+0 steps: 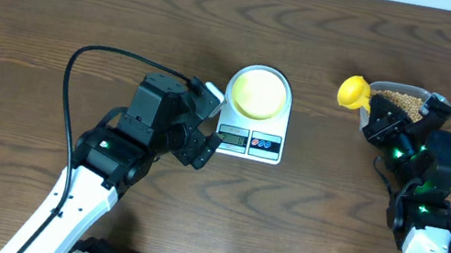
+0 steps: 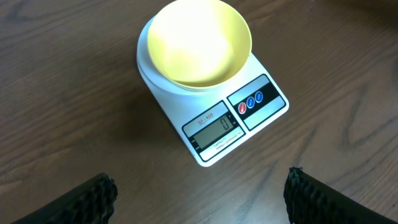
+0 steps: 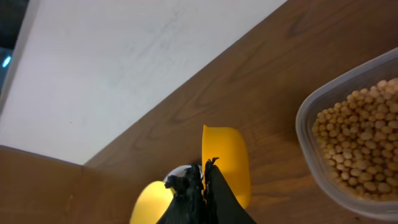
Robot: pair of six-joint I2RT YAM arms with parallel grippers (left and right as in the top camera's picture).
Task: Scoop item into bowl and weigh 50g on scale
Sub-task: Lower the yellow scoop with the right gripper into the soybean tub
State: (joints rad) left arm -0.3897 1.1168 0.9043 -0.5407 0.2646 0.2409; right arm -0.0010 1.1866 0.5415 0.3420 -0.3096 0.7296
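The pale-yellow bowl (image 1: pixel 258 92) (image 2: pixel 194 43) sits empty on the white scale (image 1: pixel 249 140) (image 2: pixel 261 102), whose display reads 0. My left gripper (image 1: pixel 212 124) (image 2: pixel 199 186) hovers open just left of the scale's front, nothing between its fingers. The beans (image 1: pixel 400 103) (image 3: pixel 360 149) fill a clear container (image 1: pixel 420 92) (image 3: pixel 308 112) at the right. My right gripper (image 1: pixel 375 114) (image 3: pixel 204 168) is shut on a yellow scoop (image 1: pixel 354 92) (image 3: pixel 227 158), held just left of the container. No beans show in the scoop. The bowl (image 3: pixel 149 205) shows beyond the right fingers.
A black cable (image 1: pixel 73 90) loops over the wood left of my left arm. The table's far edge (image 3: pixel 186 81) runs past the container, with a white floor beyond it.
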